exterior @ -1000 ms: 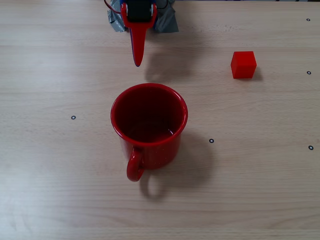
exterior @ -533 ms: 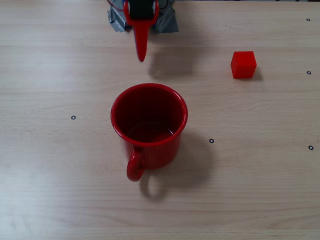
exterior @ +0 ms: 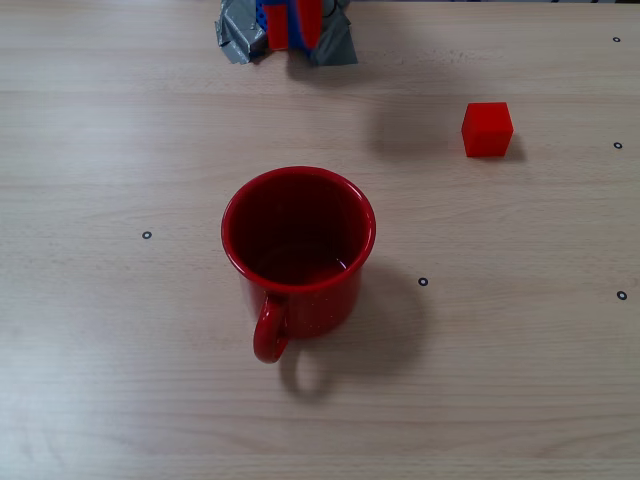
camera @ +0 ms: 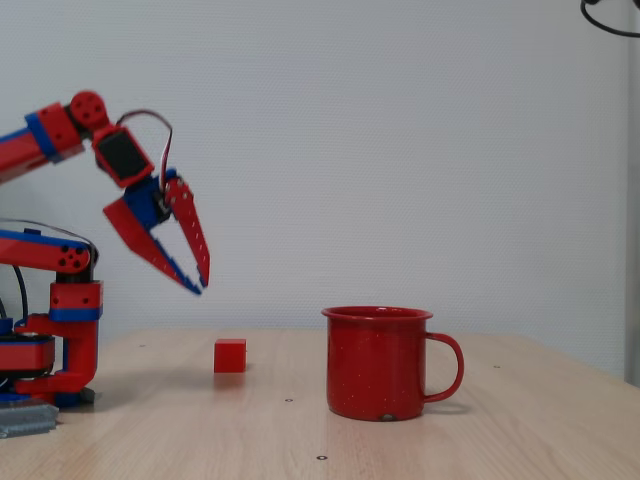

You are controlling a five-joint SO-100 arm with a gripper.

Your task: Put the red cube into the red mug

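Gripper [camera: 196, 282] raised in air, well above table [camera: 480, 430], tilted down; fingers spread at base, tips almost meeting, nothing between them. Red-and-blue arm [camera: 60, 135] behind, base at table edge on grey tape [exterior: 335, 45]. Cube [exterior: 487, 129] on table, alone, well apart from gripper. Mug [exterior: 298, 250] upright near table middle, handle toward camera in overhead view, inside dark, apart from cube.
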